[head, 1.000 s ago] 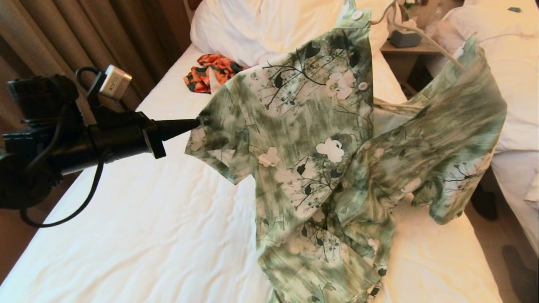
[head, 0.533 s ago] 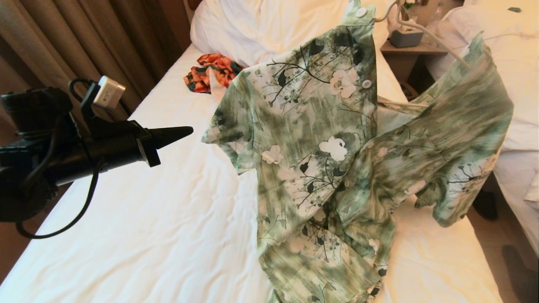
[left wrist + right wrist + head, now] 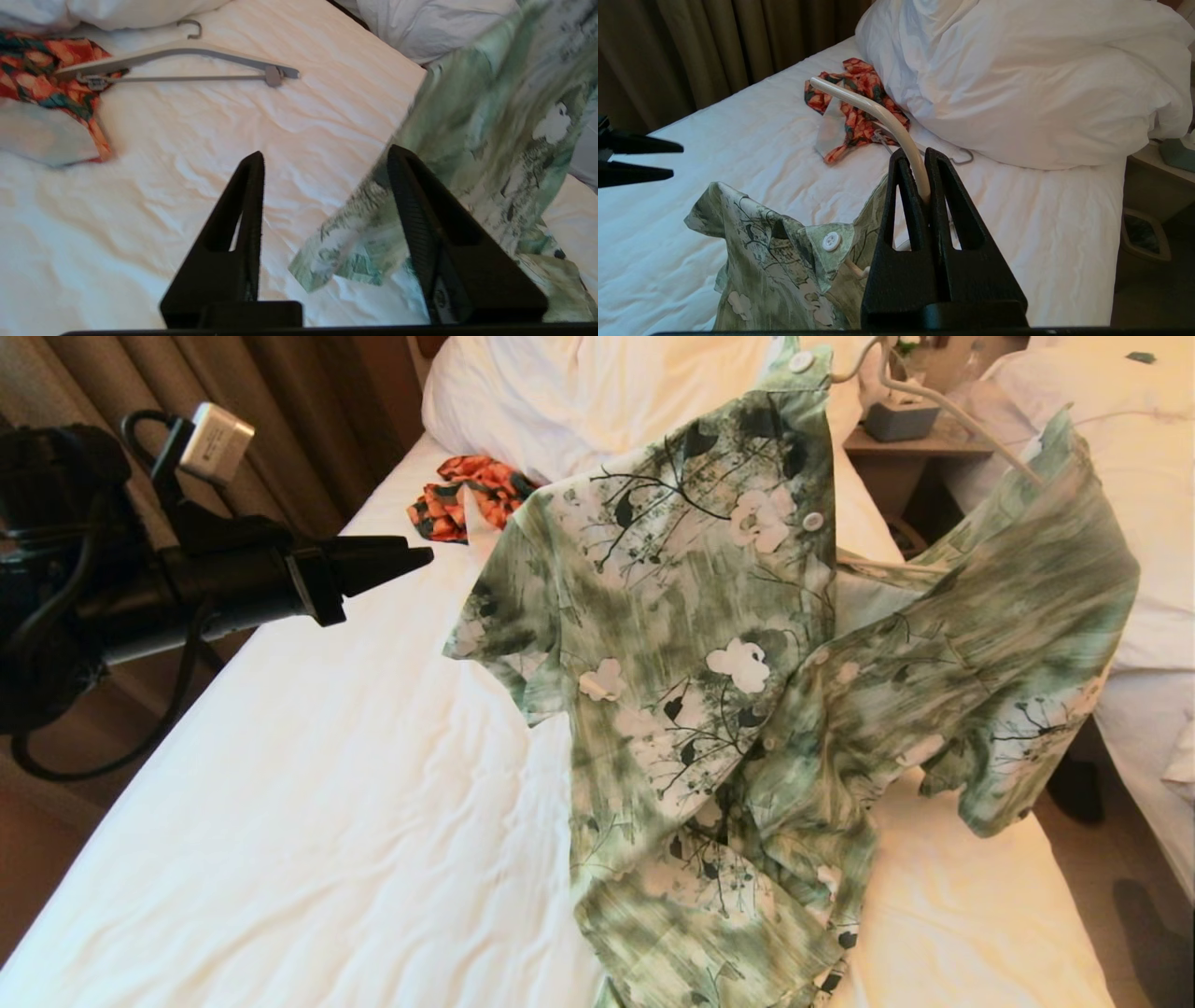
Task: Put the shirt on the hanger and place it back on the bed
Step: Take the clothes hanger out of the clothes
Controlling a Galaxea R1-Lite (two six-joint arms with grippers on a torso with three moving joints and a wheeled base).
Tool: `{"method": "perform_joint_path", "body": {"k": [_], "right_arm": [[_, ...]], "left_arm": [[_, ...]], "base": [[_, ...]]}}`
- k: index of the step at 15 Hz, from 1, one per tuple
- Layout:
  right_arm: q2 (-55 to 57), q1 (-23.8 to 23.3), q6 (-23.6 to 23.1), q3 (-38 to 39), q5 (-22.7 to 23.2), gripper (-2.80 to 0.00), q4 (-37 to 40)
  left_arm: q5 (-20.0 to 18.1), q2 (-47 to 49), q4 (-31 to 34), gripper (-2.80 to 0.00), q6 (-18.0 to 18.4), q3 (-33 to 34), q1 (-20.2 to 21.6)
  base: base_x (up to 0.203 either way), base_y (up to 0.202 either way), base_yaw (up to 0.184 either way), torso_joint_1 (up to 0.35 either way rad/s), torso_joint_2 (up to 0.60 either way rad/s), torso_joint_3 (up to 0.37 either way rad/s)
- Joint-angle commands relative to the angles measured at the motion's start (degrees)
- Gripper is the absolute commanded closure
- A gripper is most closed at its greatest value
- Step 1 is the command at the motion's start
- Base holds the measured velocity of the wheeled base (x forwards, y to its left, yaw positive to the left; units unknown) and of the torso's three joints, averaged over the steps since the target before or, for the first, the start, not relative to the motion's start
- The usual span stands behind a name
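The green-and-white flowered shirt (image 3: 728, 663) hangs on the cream hanger (image 3: 971, 434) above the bed (image 3: 327, 803), its lower hem bunched on the sheet. My right gripper (image 3: 914, 161) is shut on the hanger's hook (image 3: 878, 112), above the collar and top button (image 3: 831, 241); it lies outside the head view. My left gripper (image 3: 425, 558) floats to the left of the shirt's sleeve (image 3: 495, 635), apart from it. Its jaws (image 3: 327, 158) stand open with nothing between them; the sleeve (image 3: 355, 247) shows beyond them.
An orange-and-dark patterned garment (image 3: 467, 495) and a grey hanger (image 3: 187, 51) lie near the big white pillow (image 3: 579, 392). A nightstand (image 3: 915, 443) with a grey box stands to the right, then another bed (image 3: 1139, 523). Curtains (image 3: 233, 411) hang on the left.
My left gripper let go of the sleeve, opened, drew back to the left and rose. The freed sleeve swung back to the right. The right gripper kept its hold.
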Motion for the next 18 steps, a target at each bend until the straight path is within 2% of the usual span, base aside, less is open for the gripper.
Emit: {"method": "perform_joint_path", "body": {"k": [1,3,7,14,18], "right_arm": [[-0.1,0.0,-0.2,0.0,0.0,0.00,0.1],[-0.2,-0.1,-0.1,0.1,0.0,0.00,0.1],[0.0,-0.2,-0.1,0.0,0.2,0.00,0.1],[1.0,0.0,-0.3,0.0,0.2,0.00,-0.1],[1.0,-0.2,-0.7,0.0,0.4,0.00,-0.1]], "left_arm": [[-0.2,3.1,0.7,-2.80,0.1,-4.6,-0.1],[-0.4,5.6,1.1,-2.80,0.1,-7.8,-0.1],[-0.8,5.7,1.1,-2.80,0.1,-7.5,-2.2],[-0.2,5.7,1.2,-2.80,0.0,-7.0,-12.7],[-0.1,6.7,1.0,-2.80,0.1,-6.6,-14.5]], "base": [[0.000,0.000,0.000,0.000,0.00,0.000],[0.000,0.000,0.000,0.000,0.00,0.000],[0.000,0.000,0.000,0.000,0.00,0.000],[0.000,0.000,0.000,0.000,0.00,0.000],[0.000,0.000,0.000,0.000,0.00,0.000]]}}
